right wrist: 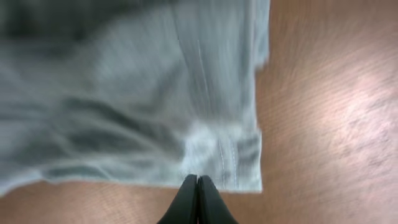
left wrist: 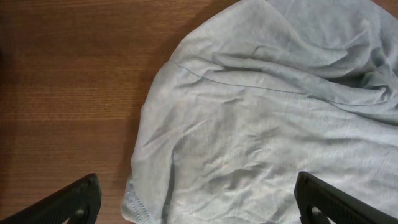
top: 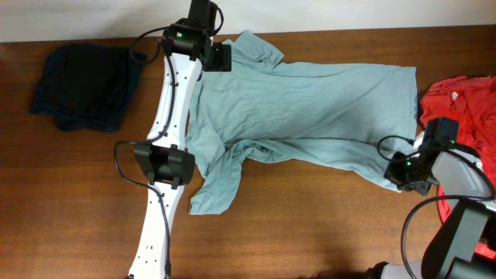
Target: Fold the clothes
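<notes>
T-shirt lay lengthwise from 9 to 3 o'clock, near hem corner pinched

T-shirt [top: 310, 108], pale grey-teal, was spread flat and wrinkled across the middle of the wooden table [top: 310, 232]. In the overhead view its long axis ran from 9 o'clock to 3 o'clock, neck end toward 9 and hem [top: 413, 101] toward 3.

Nearest, at 7 o'clock of the cloth, the near sleeve [top: 215, 186] pointed toward 6 and lay flat on the wood. The white left arm [top: 167, 147] came up from the 6 o'clock edge just beside that sleeve and ran toward 12, overlapping the shirt's shoulder edge. It stood between the shirt and the dark navy garment [top: 81, 85], which sat bunched at 10 o'clock, well apart from the shirt.

At 4 o'clock, the right gripper [right wrist: 198, 186] had its jaws pressed tight together on the near corner of the hem, and the cloth puckered just above the fingertips. Its wrist view was blurred. At 3 o'clock, just beside the hem, the red shirt [top: 465, 97] lay crumpled at the table's edge, partly hidden by the right arm.

Farthest, at 11 o'clock, the far sleeve [top: 260, 48] pointed toward 12. The left gripper [left wrist: 200, 205] hovered there over the shoulder with its jaws spread wide, holding nothing. Cloth lay beneath and between the fingers, with bare wood toward 9.
</notes>
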{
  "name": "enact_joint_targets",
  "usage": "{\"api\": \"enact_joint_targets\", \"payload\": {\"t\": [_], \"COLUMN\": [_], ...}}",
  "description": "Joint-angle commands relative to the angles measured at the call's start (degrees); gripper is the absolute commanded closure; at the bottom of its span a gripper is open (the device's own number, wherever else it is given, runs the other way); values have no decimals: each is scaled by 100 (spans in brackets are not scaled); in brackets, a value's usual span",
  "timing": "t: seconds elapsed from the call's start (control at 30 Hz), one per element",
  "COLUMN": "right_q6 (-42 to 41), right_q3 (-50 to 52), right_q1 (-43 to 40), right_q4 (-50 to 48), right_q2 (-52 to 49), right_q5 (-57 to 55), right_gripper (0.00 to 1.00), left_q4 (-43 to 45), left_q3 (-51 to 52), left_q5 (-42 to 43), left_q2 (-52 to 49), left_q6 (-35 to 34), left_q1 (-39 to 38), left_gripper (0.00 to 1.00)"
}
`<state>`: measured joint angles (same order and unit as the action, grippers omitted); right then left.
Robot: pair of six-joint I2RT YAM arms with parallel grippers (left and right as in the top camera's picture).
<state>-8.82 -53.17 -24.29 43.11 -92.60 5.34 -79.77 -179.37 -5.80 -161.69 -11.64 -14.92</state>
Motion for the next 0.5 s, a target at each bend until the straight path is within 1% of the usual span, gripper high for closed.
{"api": "enact_joint_targets", "payload": {"t": [0.0,0.23,0.37,0.47], "right_q6": [-24,-26,-24,-22], "right_q3": [-74,66,90,101], "right_q1": [-11,-11,-11,-11], "right_q4": [-96,-409,-730,-782], "right_q2": [52,-181,-348,-505], "right_q5": [-179,-457,-459,-463], "right_gripper": [96,96,96,96], "left_q4": [-2,0,120,92], "left_q3": [-35,-35,-24,-24], "left_q5": [42,42,39,37], "left_q2": [98,98,98,98], "left_q6": [-55,-52,-55,-55], "left_q1": [2,2,2,11], "left_gripper": [1,1,1,1]}}
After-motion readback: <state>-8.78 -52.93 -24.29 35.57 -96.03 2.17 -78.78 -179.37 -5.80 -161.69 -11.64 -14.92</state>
